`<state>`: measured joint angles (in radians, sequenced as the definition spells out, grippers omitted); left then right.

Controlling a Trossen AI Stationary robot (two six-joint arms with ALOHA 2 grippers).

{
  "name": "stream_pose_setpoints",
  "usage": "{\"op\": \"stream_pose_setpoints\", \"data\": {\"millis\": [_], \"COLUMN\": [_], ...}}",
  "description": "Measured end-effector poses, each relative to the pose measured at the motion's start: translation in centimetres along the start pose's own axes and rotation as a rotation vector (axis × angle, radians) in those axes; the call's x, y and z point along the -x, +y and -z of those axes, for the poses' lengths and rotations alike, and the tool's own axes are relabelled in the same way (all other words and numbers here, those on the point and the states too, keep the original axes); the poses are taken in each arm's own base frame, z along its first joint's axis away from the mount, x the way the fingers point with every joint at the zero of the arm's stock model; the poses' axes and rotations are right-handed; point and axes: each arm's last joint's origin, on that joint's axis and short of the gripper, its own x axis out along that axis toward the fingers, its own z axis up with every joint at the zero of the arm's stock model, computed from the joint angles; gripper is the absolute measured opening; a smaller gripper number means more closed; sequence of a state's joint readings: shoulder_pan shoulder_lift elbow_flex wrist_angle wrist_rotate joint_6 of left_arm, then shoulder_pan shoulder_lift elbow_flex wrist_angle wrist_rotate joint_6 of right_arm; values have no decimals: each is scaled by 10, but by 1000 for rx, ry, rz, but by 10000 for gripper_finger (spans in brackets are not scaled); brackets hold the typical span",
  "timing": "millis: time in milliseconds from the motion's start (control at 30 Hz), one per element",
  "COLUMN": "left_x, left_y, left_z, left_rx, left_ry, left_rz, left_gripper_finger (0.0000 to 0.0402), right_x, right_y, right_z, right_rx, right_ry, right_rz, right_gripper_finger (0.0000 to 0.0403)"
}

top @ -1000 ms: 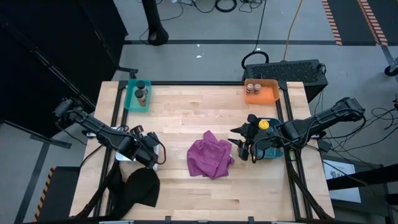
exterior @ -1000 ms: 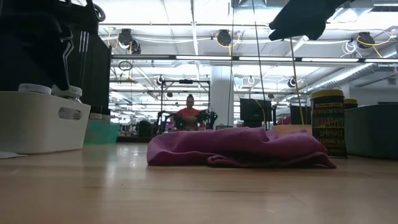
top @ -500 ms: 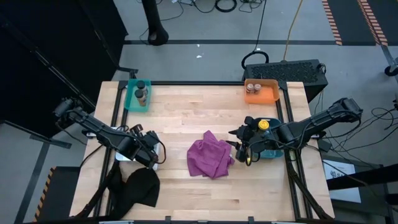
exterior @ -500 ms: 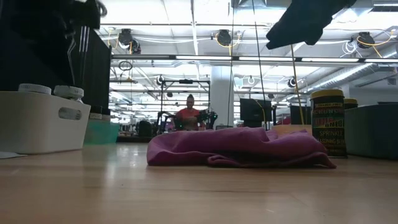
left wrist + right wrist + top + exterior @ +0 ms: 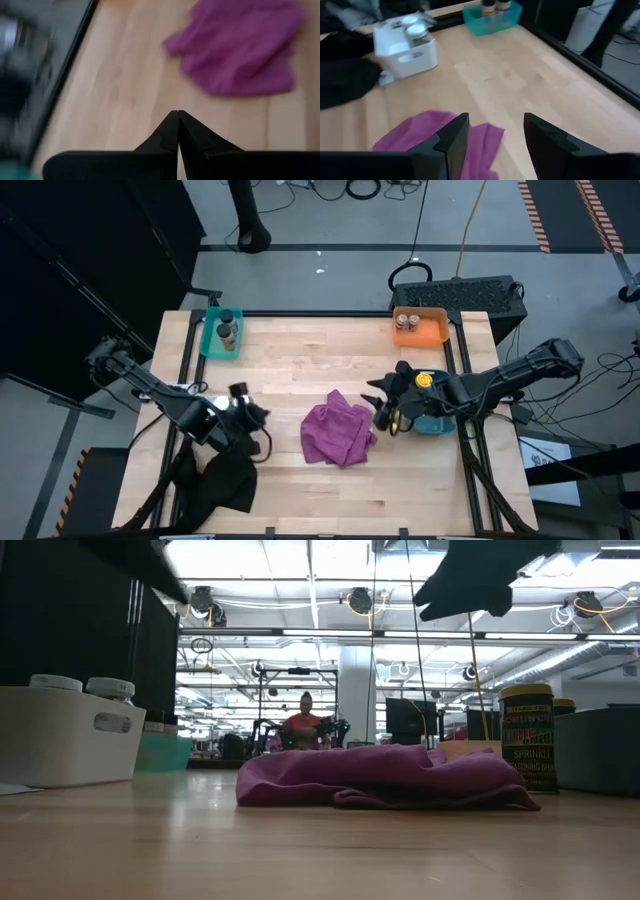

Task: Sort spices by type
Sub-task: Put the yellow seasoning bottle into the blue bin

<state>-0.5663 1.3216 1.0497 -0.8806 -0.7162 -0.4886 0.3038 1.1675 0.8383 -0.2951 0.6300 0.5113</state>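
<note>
Small spice jars stand in trays: two in the teal tray (image 5: pixel 222 332), two in the orange tray (image 5: pixel 420 326), two white-lidded ones (image 5: pixel 415 32) in the white tray (image 5: pixel 65 735), and a yellow-lidded one (image 5: pixel 425 380) in the dark blue tray (image 5: pixel 435 423). Another yellow-lidded jar (image 5: pixel 527 735) stands upright on the table beside the magenta cloth (image 5: pixel 338 432). My right gripper (image 5: pixel 496 120) is open and empty, in the air over the cloth's right edge (image 5: pixel 385 405). My left gripper (image 5: pixel 177 114) is shut and empty, above the table left of the cloth (image 5: pixel 248 412).
A black cloth (image 5: pixel 220 480) hangs over the table's near left edge. Bare wood lies between the cloth and the far trays. A person (image 5: pixel 303 720) sits in the room far behind the table.
My left gripper has risen from over the white tray and swung a little toward the cloth, staying shut. My right gripper has drifted a little toward the table's left and far edge, over the cloth's edge, staying open. The jars and the cloth have kept still.
</note>
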Motion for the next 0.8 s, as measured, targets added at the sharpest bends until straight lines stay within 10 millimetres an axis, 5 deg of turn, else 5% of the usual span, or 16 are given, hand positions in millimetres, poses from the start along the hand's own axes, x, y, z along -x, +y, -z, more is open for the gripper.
{"op": "stream_pose_setpoints", "data": {"millis": [133,233,500,800], "left_x": [-15,-30,-50,-60], "left_y": [-12,-3,53,83], "left_z": [-9,-15,-27,-34], "left_rx": [-320,-420,-335,-197], "left_ry": [-128,-187,-193,-396], "left_rz": [221,283,212,195], "left_gripper_finger": [11,11,11,11], "right_x": [-10,-19,-28,-15], "right_y": [-12,-24,-57,-88], "right_z": [-10,-16,-37,-58], "right_rx": [-52,-56,-88,-163], "right_ry": [-36,-46,-15,138], "right_rz": [48,98,210,367], "right_gripper_finger": [171,171,171,171]}}
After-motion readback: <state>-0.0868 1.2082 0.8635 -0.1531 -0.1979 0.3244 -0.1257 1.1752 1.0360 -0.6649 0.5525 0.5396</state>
